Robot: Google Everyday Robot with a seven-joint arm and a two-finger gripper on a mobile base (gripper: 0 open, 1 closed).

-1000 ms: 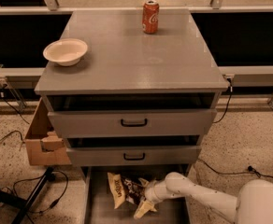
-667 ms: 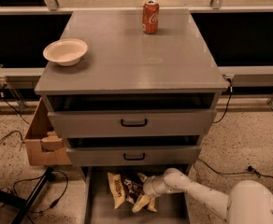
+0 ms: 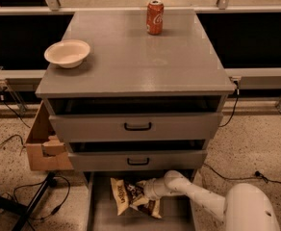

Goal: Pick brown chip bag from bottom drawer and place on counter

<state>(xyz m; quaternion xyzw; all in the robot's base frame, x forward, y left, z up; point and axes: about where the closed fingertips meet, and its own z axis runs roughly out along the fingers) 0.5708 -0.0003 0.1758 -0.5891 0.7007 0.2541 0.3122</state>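
Observation:
The brown chip bag [image 3: 123, 192] lies crumpled on the grey floor of the open bottom drawer [image 3: 99, 211], left of middle, with its cream ends showing. My gripper [image 3: 143, 197] reaches in from the lower right on the white arm [image 3: 198, 198] and rests on the bag's right part, covering some of it. The counter [image 3: 131, 57] is the grey cabinet top above.
A red soda can [image 3: 155, 17] stands at the counter's back middle. A cream bowl [image 3: 67, 53] sits at its left edge. Two upper drawers with black handles [image 3: 137, 126] stand slightly open above the arm. A cardboard box [image 3: 42, 146] and cables lie on the floor at left.
My arm has pushed further left into the drawer, so the gripper now lies more over the bag. The bag has stayed nearly in place.

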